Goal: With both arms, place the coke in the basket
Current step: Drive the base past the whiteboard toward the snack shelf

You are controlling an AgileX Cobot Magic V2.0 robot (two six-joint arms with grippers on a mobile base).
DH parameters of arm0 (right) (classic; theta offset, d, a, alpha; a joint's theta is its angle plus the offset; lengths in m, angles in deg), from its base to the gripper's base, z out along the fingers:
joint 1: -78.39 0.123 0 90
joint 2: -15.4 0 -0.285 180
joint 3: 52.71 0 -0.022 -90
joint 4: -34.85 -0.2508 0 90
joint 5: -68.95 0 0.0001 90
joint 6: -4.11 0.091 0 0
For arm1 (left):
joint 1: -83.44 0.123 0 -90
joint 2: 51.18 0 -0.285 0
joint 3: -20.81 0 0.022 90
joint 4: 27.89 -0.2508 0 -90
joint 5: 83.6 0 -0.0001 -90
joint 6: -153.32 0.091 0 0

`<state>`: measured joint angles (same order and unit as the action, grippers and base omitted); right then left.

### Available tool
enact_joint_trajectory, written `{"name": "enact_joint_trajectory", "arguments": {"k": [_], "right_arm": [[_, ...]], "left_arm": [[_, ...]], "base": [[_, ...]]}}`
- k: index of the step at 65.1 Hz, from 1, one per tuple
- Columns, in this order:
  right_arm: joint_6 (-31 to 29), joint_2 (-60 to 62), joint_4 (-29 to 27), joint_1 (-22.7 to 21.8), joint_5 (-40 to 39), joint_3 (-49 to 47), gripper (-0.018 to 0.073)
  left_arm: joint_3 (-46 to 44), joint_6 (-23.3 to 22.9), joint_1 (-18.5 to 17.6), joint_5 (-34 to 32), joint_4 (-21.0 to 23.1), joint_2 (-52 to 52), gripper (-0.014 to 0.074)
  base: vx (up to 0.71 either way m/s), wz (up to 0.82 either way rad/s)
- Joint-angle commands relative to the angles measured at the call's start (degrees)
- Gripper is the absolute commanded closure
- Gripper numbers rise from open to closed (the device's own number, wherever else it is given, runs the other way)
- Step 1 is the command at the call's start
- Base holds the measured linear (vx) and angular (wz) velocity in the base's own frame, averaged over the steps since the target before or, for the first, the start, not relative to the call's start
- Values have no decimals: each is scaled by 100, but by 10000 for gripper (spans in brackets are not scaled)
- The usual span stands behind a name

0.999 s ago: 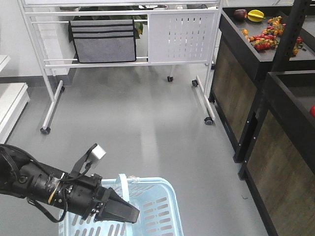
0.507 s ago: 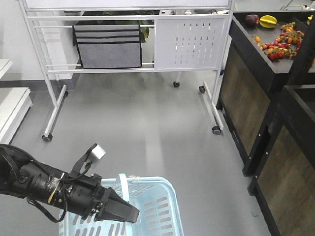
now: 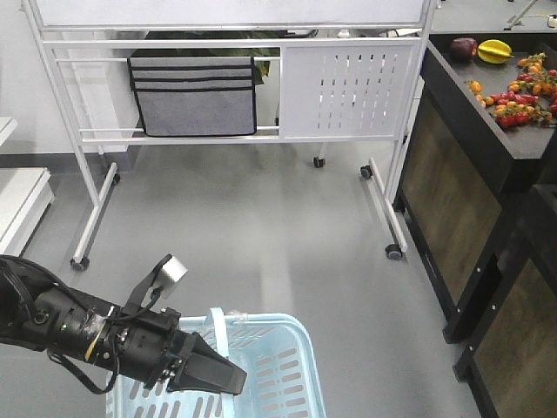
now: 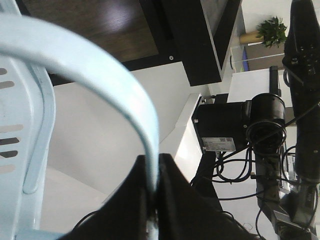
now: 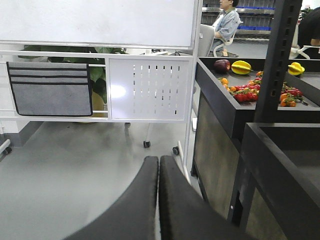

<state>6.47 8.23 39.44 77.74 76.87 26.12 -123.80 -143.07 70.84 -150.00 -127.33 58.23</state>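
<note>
Clamping the pale blue handle [image 4: 117, 80] between two black fingers [image 4: 132, 200], the left hand [image 4: 153, 167] is closed tight on the curved bar, one finger on each side. In the front view this hand lies over the near left part of the light blue basket [image 3: 283, 380], which sits at the bottom edge of the picture. The left arm [image 3: 61, 326] reaches in from the left. The right hand [image 5: 158, 167] is closed with nothing in it, its fingers meeting along a thin seam above the grey floor [image 3: 261, 218]. Beyond stands a white wheeled rack [image 3: 344, 78] with a grey fabric pouch [image 3: 193, 94]. To the right, a black surface [image 3: 483, 117] carries small red and orange fruit [image 3: 522, 97].
</note>
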Motion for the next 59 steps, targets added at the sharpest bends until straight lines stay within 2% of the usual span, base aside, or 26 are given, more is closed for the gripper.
{"name": "enact_joint_trajectory", "arguments": {"k": [1,59], "right_arm": [[-26,104,37,9,-431,63,568],[-26,104,37,9,-431,63,568]], "left_arm": [[-94,45,-19,-1259,353,-263,603],[-94,45,-19,-1259,353,-263,603]], "base": [[23,2],[24,3]]}}
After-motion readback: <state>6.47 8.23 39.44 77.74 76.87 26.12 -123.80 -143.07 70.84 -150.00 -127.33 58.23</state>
